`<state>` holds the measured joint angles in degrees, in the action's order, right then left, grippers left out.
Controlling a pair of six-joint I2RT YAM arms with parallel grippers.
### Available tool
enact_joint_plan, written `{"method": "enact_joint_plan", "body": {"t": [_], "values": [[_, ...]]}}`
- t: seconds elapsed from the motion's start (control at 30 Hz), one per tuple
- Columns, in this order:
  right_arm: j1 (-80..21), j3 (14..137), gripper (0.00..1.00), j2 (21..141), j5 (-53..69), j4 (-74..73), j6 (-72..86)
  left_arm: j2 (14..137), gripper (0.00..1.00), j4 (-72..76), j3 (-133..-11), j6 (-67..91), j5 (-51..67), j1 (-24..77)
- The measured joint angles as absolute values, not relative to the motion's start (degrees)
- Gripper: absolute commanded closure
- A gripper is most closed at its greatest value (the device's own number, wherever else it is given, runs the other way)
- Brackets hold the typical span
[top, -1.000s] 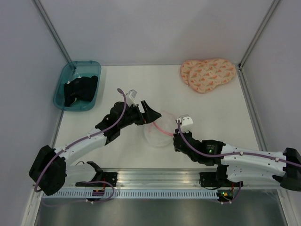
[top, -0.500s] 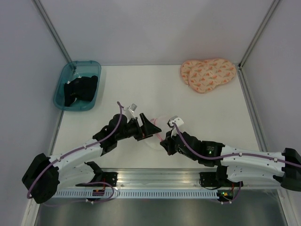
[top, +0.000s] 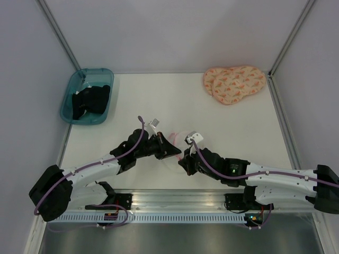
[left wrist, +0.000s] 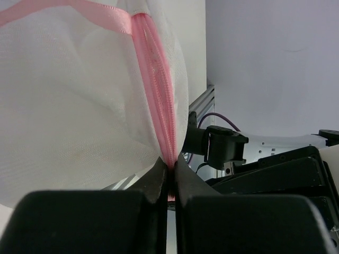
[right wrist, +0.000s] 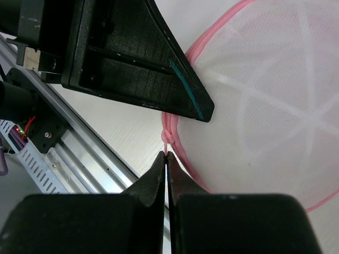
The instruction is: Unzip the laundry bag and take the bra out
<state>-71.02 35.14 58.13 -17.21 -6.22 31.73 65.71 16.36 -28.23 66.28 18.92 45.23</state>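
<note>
Far left of the laundry bag point(top: 178, 136), the teal bin point(top: 98, 75) of black clothing point(top: 90, 100) plays no part. Touching the bag's left side, the left pincer point(left wrist: 169, 172) is clamped fully closed on the pink zip point(left wrist: 156, 90). At the bag's near edge, the right pincer point(right wrist: 167, 159) has slid leftward within the last second and is now pinched closed on the zip's end, almost meeting its partner. The bag has been bunched up off the counter point(top: 238, 127) between them. I judge the unzipping pull is ready to start, since the visible zip looks closed. From above, the arms hide most of the bag. The bra is presumably still inside, but white on white mesh I cannot pick it out. The peach pad point(top: 233, 83) lies far right.
</note>
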Motion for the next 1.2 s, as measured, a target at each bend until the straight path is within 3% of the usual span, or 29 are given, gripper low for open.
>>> {"method": "enact_joint_plan", "body": {"t": [0.33,0.67,1.03,1.07,1.1,1.17,1.2], "values": [[-71.02,35.18,1.0,63.07,-17.12,-12.75,33.28,63.72,0.98,11.53,-29.02,63.99,17.43,42.98],[-66.35,36.12,1.0,63.4,-33.08,-26.48,40.97,63.4,0.98,8.88,-31.07,60.84,17.96,42.44],[-59.4,35.9,1.0,62.19,-35.55,-24.16,37.23,74.87,0.98,8.86,-42.19,53.32,23.46,41.1],[-59.4,35.86,0.99,61.49,-35.0,-23.81,36.82,76.71,0.92,9.65,-43.72,52.56,24.21,40.6],[-59.4,35.73,1.0,60.49,-34.26,-23.38,36.34,78.39,0.58,10.61,-45.12,51.94,24.86,39.97],[-59.35,35.51,1.0,58.3,-32.75,-22.81,35.53,81.19,0.23,12.49,-47.31,50.59,25.78,38.41],[-59.35,35.48,1.0,57.36,-31.81,-22.48,35.14,81.84,0.01,12.56,-47.88,50.06,25.67,37.82]]}}
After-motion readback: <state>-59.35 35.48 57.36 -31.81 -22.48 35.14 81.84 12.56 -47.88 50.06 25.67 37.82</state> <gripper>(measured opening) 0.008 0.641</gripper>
